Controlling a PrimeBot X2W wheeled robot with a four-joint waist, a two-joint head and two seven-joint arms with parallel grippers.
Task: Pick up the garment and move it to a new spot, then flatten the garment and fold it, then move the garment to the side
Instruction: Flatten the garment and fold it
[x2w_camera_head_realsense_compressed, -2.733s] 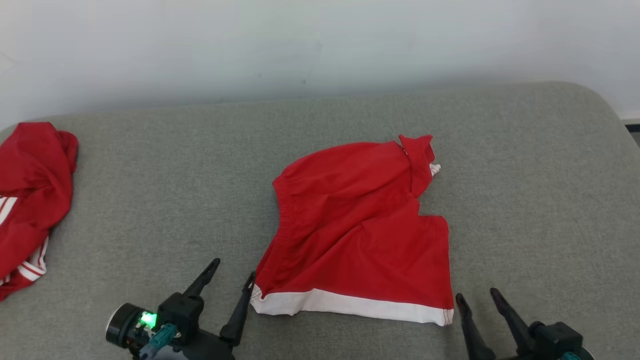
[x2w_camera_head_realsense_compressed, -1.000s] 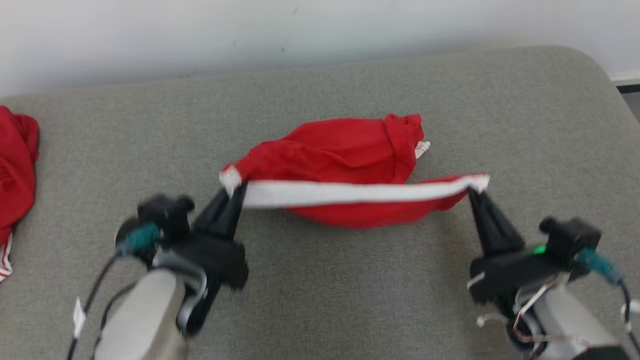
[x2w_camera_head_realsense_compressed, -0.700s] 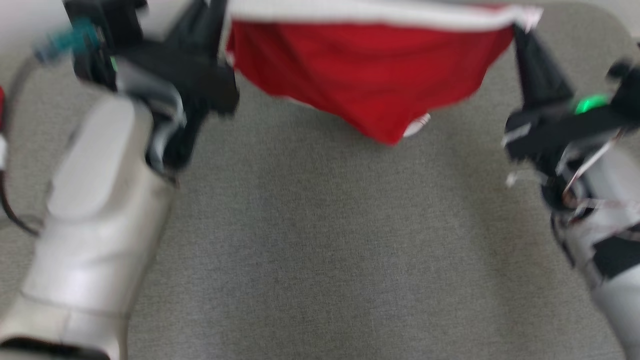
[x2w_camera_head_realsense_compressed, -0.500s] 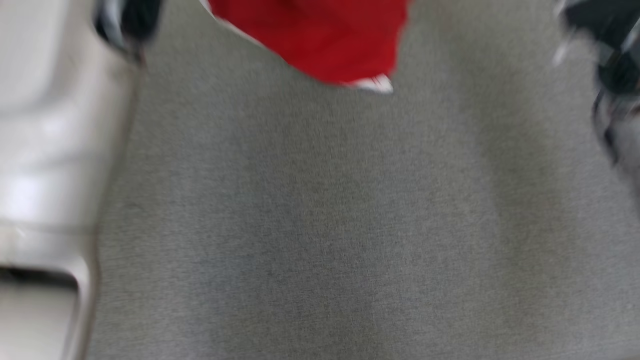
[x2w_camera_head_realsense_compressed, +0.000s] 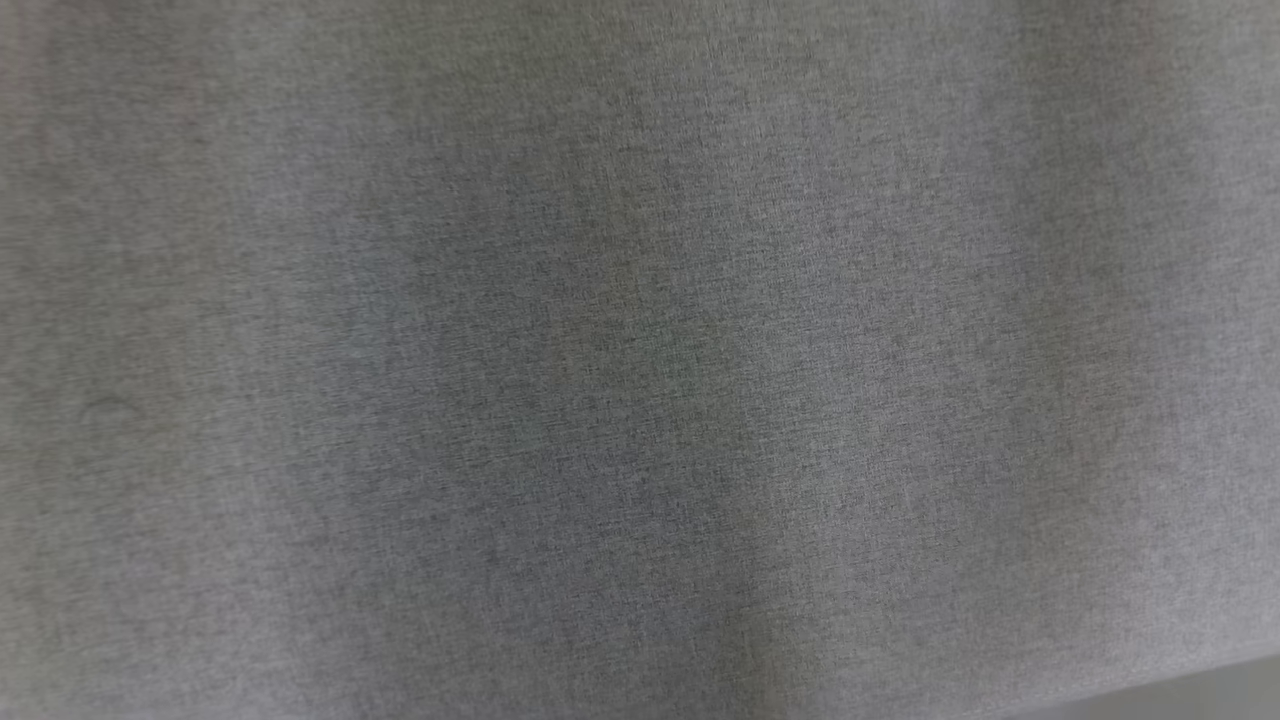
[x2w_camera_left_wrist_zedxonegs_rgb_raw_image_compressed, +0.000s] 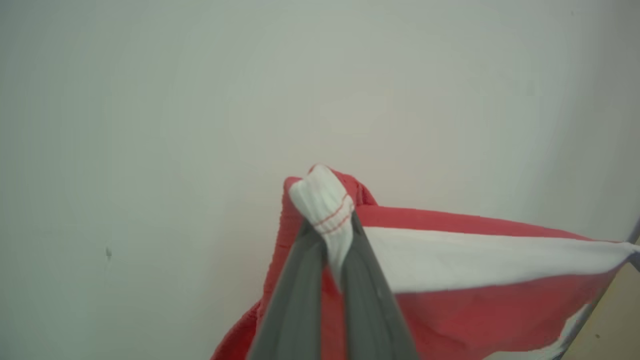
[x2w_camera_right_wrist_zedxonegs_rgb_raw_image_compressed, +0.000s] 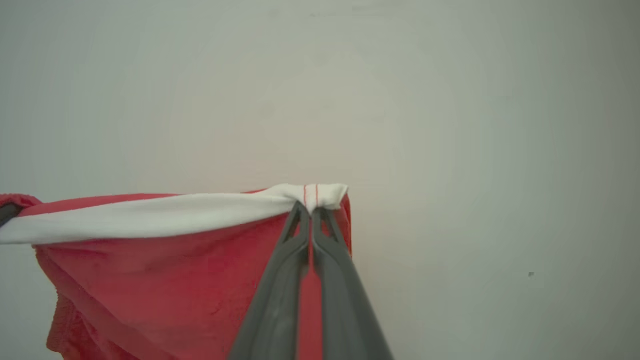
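Observation:
The garment (x2w_camera_left_wrist_zedxonegs_rgb_raw_image_compressed: 450, 305) is red with a white band along one edge, and it hangs in the air in front of a pale wall. In the left wrist view my left gripper (x2w_camera_left_wrist_zedxonegs_rgb_raw_image_compressed: 331, 231) is shut on one bunched corner of the white band. Its other corner sits pinched in my right gripper (x2w_camera_right_wrist_zedxonegs_rgb_raw_image_compressed: 310, 209), shut, in the right wrist view. The white band (x2w_camera_right_wrist_zedxonegs_rgb_raw_image_compressed: 150, 217) stretches taut between the two grips, and the red cloth (x2w_camera_right_wrist_zedxonegs_rgb_raw_image_compressed: 165, 290) sags below it.
The head view looks straight down at the grey fabric surface (x2w_camera_head_realsense_compressed: 640, 360), with its near edge (x2w_camera_head_realsense_compressed: 1180, 670) at the lower right. A plain pale wall (x2w_camera_left_wrist_zedxonegs_rgb_raw_image_compressed: 200, 100) stands behind the hanging cloth in both wrist views.
Both grippers closed on the corners of the white band and lifted the garment off the grey surface. The head camera has tilted down, so arms and garment left its picture.

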